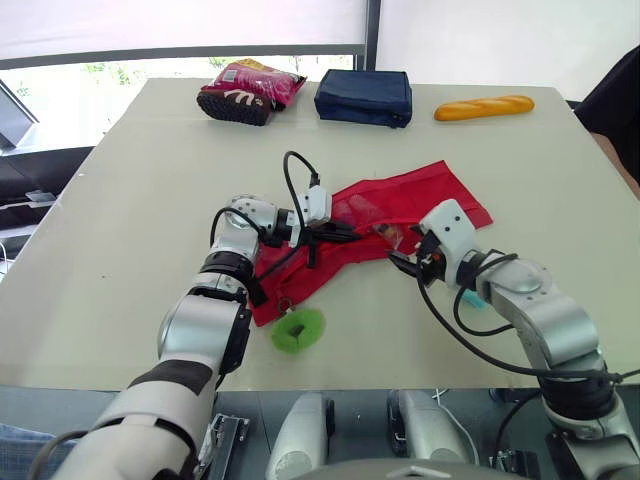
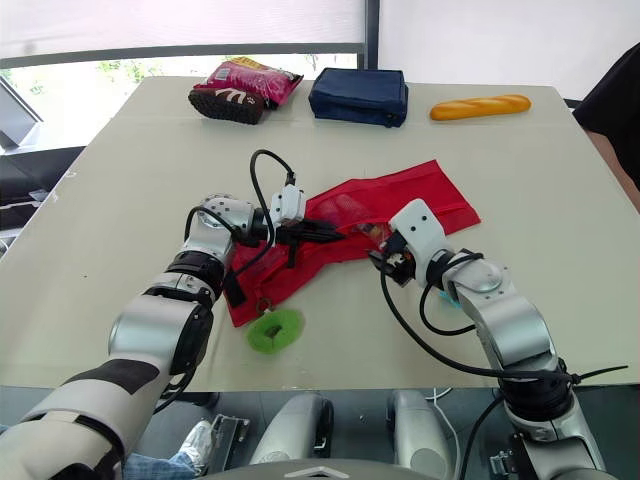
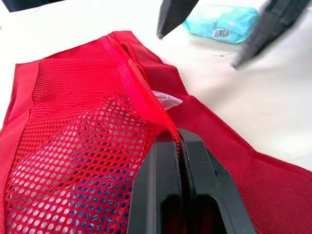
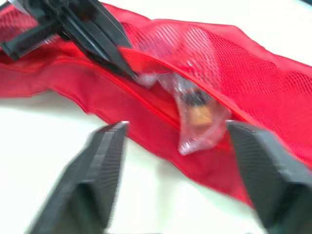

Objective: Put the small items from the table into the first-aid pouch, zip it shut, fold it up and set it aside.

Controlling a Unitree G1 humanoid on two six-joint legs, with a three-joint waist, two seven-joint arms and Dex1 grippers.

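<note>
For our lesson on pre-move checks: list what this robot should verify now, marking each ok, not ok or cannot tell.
1. Left fingers clamped on pouch edge: ok.
2. Right fingers open either side of packet: ok.
3. Packet fully inside pouch: not ok, it pokes out.
4. Green roll and wipes packed: not ok, both on table.
5. Zip slider located: cannot tell.

Far edge of my worktop (image 1: 130, 200): one navy case (image 1: 364, 97). Just beside the case, to my left: one red snack bag (image 1: 250, 90). Right of the case, apart: one bread loaf (image 1: 484, 107). Farther right: a person's dark sleeve (image 1: 615, 100).
</note>
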